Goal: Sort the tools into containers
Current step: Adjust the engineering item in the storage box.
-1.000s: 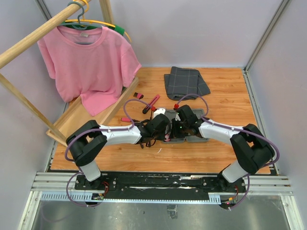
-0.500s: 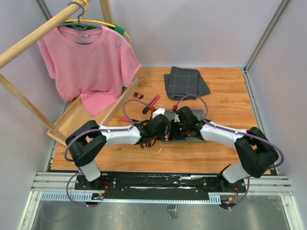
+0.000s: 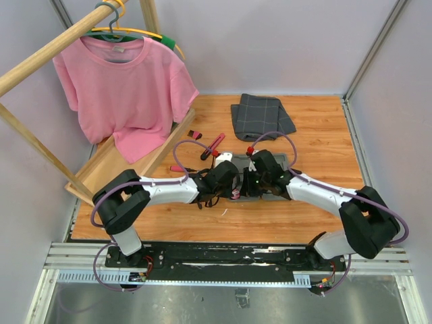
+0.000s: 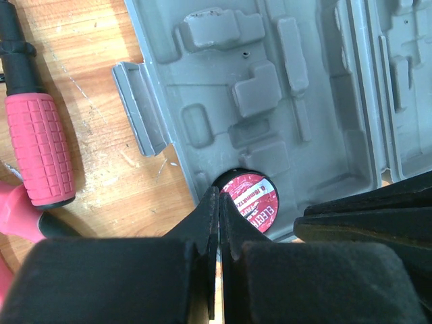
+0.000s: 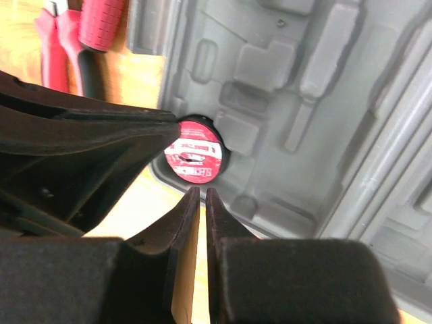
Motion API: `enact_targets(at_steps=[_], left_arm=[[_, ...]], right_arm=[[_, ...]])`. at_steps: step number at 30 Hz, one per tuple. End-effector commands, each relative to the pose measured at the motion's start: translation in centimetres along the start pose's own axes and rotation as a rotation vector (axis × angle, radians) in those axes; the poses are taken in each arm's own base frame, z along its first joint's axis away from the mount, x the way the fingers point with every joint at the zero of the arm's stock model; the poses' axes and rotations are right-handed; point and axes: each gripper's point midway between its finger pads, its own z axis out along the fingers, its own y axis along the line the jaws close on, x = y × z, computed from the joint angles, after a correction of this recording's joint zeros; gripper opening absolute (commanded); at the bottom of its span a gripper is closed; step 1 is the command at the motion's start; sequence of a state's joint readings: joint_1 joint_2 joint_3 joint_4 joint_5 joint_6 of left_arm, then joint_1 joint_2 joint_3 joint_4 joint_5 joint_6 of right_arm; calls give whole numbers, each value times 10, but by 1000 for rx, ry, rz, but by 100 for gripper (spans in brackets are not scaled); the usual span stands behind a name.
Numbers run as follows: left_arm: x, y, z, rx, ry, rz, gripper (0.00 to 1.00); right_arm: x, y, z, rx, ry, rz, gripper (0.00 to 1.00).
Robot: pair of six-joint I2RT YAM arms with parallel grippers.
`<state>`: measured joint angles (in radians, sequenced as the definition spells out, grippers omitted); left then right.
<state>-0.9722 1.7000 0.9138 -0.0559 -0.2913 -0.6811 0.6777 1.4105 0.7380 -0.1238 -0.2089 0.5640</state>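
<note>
tape roll sits in the grey case just ahead of the left hand and right hand, both pressed together empty; the right has eased back, so placement looks finished.

Tight over the case: left gripper and right gripper nose to nose above the tape, jaws closed, each barring the other's way. Red handle just beside the case. Open table right of the case. Cloth behind, rack well left.
</note>
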Motion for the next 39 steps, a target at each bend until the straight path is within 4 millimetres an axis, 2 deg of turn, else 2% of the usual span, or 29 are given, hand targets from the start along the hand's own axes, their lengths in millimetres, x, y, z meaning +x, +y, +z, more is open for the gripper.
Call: enact_targets(at_steps=[1,7,11,16,19,22,28,31,36,39], left_arm=[[44,39,8,-151,135,74,0],[55,51,12,-206,172,96,0],[52,51,10,-208,165,102,0],[23,30,-3,-122,89,103,1],[-2,13,-14,-64,34,107,10],[-26,-3,-25,-6,-13,137,20],[-68,-9,-43,110,-66,81,29],[-86,5,-49,106,-100,48,32],[-110,49,-45,33,-135,-17,33],[-122,75,-41,-81,-160,5,34]], right_arm=[[15,-15,1,71,17,13,9],[14,-20,-3,87,-4,25,10],[7,-17,-9,77,-33,23,11],[-5,-12,-23,64,-103,3,14],[-11,-14,-33,74,-148,-13,19],[-18,-19,-43,104,-196,-22,23],[-19,-43,-52,196,-221,-30,36],[-18,-55,-54,246,-212,-29,38],[-16,-63,-58,275,-207,-35,40],[-11,-65,-58,273,-199,-38,41]])
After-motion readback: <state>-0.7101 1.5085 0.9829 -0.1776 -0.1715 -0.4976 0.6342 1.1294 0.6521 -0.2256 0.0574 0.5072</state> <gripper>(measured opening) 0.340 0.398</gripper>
